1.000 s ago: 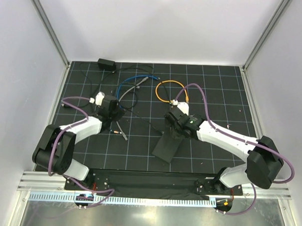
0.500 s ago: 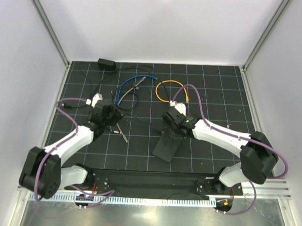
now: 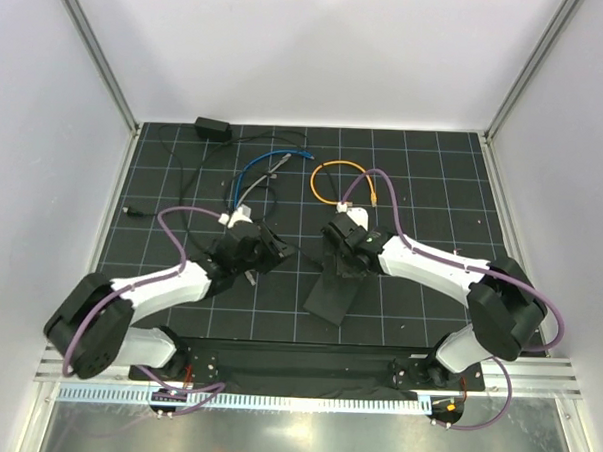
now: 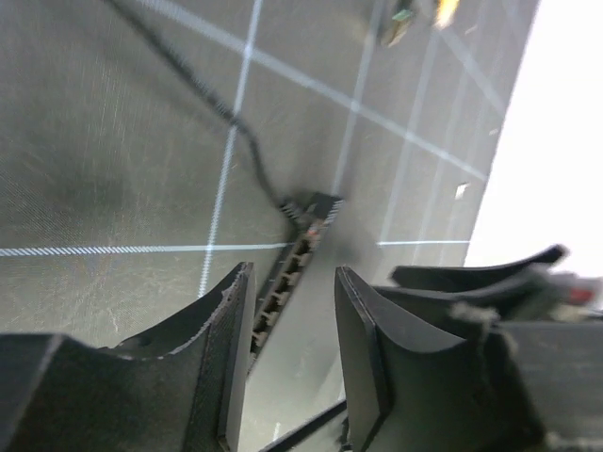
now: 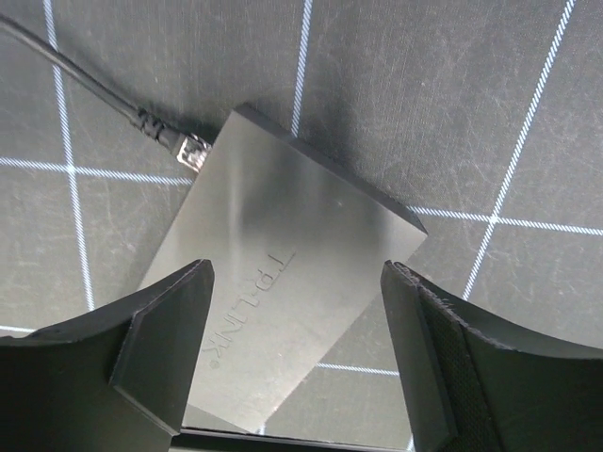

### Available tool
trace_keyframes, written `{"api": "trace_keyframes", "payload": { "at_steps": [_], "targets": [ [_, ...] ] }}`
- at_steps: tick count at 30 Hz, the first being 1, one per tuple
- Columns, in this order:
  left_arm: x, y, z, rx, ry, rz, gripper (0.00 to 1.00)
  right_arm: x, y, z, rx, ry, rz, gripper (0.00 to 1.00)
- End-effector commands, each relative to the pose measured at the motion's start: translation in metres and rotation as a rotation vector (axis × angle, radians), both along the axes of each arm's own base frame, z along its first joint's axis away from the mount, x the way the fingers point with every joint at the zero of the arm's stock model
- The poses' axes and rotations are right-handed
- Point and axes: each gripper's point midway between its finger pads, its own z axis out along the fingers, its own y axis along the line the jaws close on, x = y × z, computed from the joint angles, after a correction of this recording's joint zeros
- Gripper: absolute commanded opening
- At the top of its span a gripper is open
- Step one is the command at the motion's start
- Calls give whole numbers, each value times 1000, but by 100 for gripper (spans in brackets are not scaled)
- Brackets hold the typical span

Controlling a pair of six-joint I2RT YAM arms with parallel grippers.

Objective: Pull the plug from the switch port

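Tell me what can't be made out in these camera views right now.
Top view: the black cable plug is lost under the right pincer.
Right wrist view: the flat grey rectangular switch box shows only its top; sockets face sideways, near end cut off below.
Left wrist view: port row blurred, near part behind left pincer fingers.
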Motion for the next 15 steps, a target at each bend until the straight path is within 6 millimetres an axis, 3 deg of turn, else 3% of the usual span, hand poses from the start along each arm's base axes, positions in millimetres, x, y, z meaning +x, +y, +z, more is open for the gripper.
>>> {"api": "trace_keyframes", "payload": {
  "at_steps": [1, 6, 9, 15],
  "targets": [
    [3, -23, -2, -72, -18, -11, 42, 10, 5, 2, 49, -23, -35, 78],
    [-1, -52, -30, -68, 19, -48, 41, 9, 2, -5, 53, -22, -49, 71],
    [-2, -67, -35, -96, 13, -61, 40, 11, -1, -9, 43, -19, -56, 70],
    [3, -73, -32, -84, -24, -14, 42, 15, -8, -16, 29, -16, -57, 65]
  ]
}}
